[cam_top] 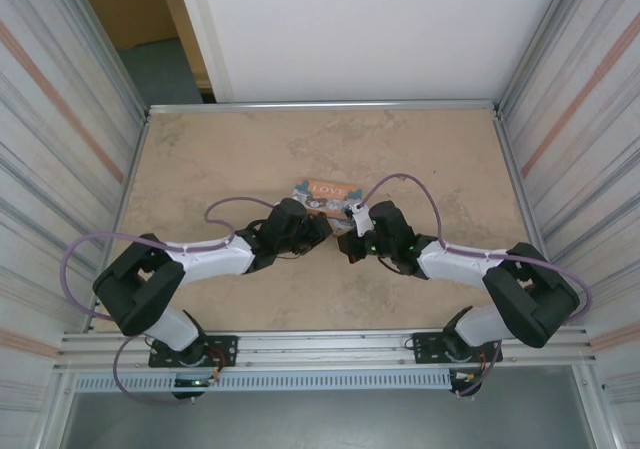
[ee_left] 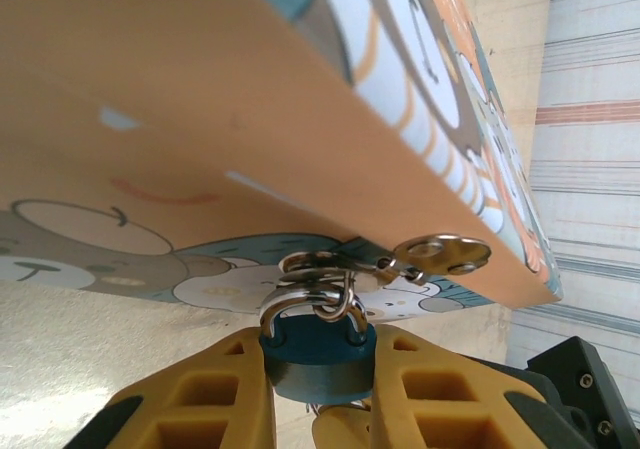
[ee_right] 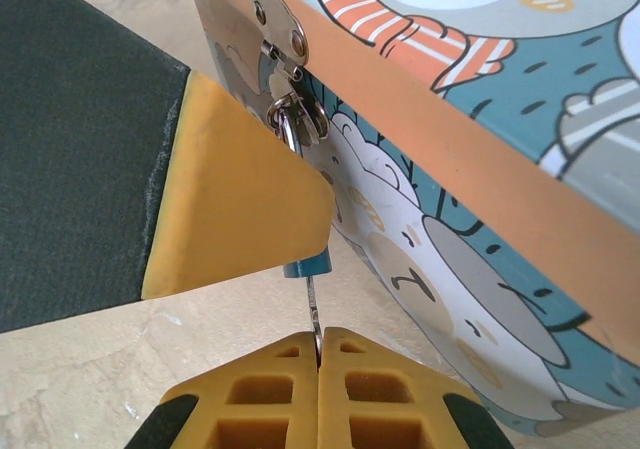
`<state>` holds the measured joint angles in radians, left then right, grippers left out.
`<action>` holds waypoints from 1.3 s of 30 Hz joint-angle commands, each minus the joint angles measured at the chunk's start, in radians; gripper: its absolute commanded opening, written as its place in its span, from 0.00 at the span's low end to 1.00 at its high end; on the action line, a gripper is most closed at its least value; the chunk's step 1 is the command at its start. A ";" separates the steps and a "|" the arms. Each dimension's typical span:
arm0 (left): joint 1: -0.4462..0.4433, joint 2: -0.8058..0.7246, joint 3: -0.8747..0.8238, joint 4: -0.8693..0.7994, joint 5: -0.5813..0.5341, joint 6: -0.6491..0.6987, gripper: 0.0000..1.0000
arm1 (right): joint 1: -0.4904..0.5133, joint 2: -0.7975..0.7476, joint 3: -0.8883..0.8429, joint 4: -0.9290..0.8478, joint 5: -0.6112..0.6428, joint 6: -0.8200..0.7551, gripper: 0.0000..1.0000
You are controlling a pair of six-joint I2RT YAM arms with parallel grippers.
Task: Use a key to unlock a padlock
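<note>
The small blue padlock (ee_left: 318, 354) hangs by its silvery shackle from the hasp (ee_left: 440, 254) of the orange bear-print tin (ee_left: 200, 119). My left gripper (ee_left: 320, 374) is shut on the padlock's body, one yellow finger on each side. In the right wrist view, that left finger (ee_right: 240, 199) covers most of the padlock (ee_right: 306, 266), so just its bottom edge peeks out. The thin silvery key (ee_right: 313, 304) runs from that bottom edge down into my right gripper (ee_right: 318, 341), which is shut on it. From above, the left gripper (cam_top: 322, 227) and the right gripper (cam_top: 350, 231) meet in front of the tin (cam_top: 322, 191).
The tin stands mid-table on the beige surface (cam_top: 230, 159). Striped walls (cam_top: 60, 139) close in both sides, and a white panel (cam_top: 370, 29) the back. Purple cables (cam_top: 100, 241) loop off both arms.
</note>
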<state>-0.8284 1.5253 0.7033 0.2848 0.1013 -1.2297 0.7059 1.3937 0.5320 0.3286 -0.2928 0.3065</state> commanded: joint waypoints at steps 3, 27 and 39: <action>-0.088 -0.026 0.020 0.026 0.213 0.035 0.16 | -0.008 -0.019 0.132 0.316 -0.139 -0.041 0.00; -0.091 -0.028 0.030 0.010 0.238 0.023 0.16 | -0.011 -0.044 0.115 0.318 -0.098 -0.164 0.00; -0.091 0.074 0.001 0.107 0.222 -0.020 0.16 | -0.010 0.005 0.009 0.303 -0.044 -0.084 0.00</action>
<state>-0.8413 1.5593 0.7052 0.3401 0.1200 -1.2373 0.6743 1.3975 0.5064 0.3706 -0.3115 0.2016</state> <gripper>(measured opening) 0.226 0.048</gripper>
